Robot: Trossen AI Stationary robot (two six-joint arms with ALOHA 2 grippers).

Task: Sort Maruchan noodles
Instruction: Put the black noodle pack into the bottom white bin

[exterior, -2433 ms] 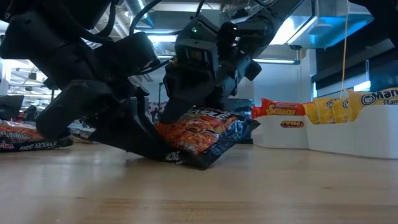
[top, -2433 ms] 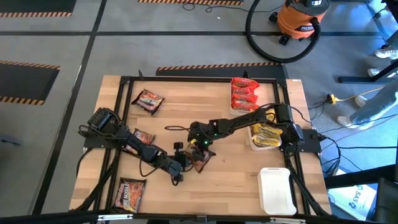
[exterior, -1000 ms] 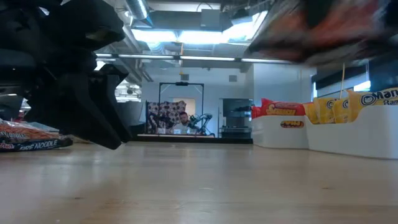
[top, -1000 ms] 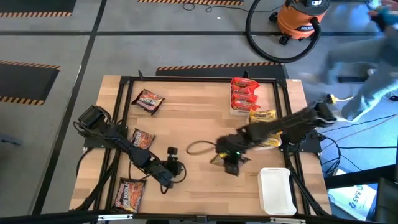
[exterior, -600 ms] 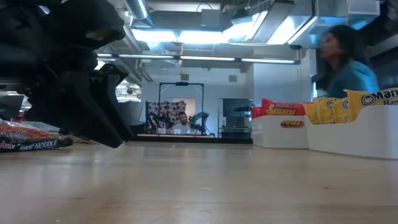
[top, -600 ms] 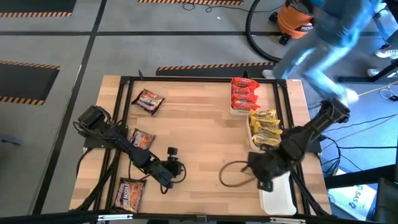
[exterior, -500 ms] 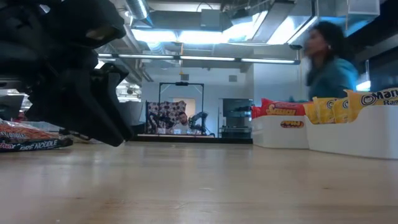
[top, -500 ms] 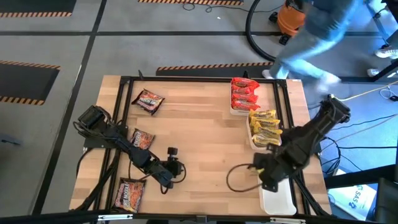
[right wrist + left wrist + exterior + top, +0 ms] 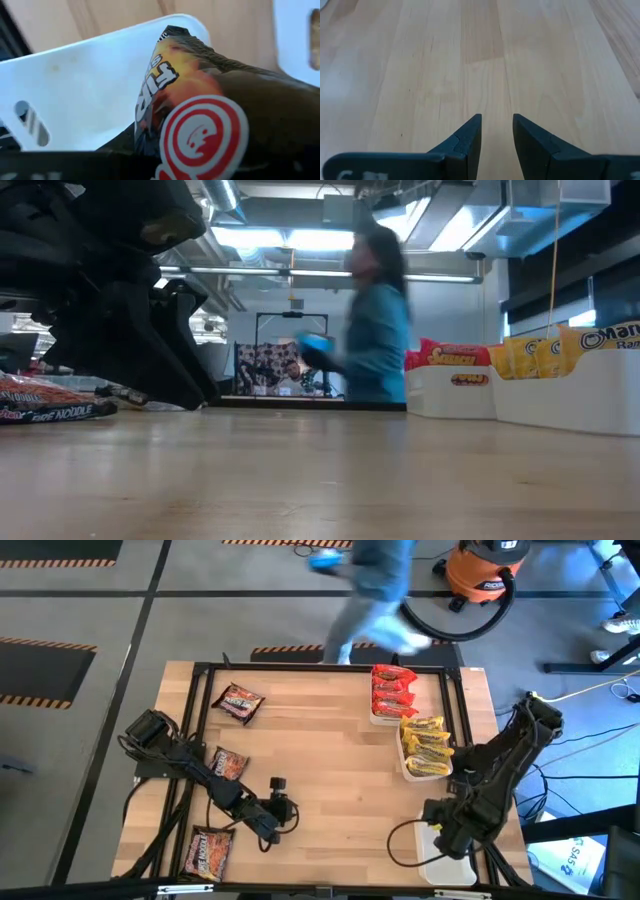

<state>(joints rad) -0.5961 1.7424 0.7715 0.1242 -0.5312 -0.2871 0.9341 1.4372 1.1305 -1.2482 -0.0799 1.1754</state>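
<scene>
We judge a placing step: at the lower right of the high view our right gripper [image 9: 447, 838] hangs over the empty white tray [image 9: 432, 862], clamped on a dark packet [image 9: 210, 120]; next we lower and let go. Above it, the yellow tray [image 9: 424, 748] and the red tray [image 9: 391, 692] hold stacks. Our left gripper [image 9: 497, 131] waits lower centre, slightly parted, empty.

a dark maroon noodle packet [image 9: 210, 110] hangs over the white tray [image 9: 85, 90], apparently held; three more lie left.
</scene>
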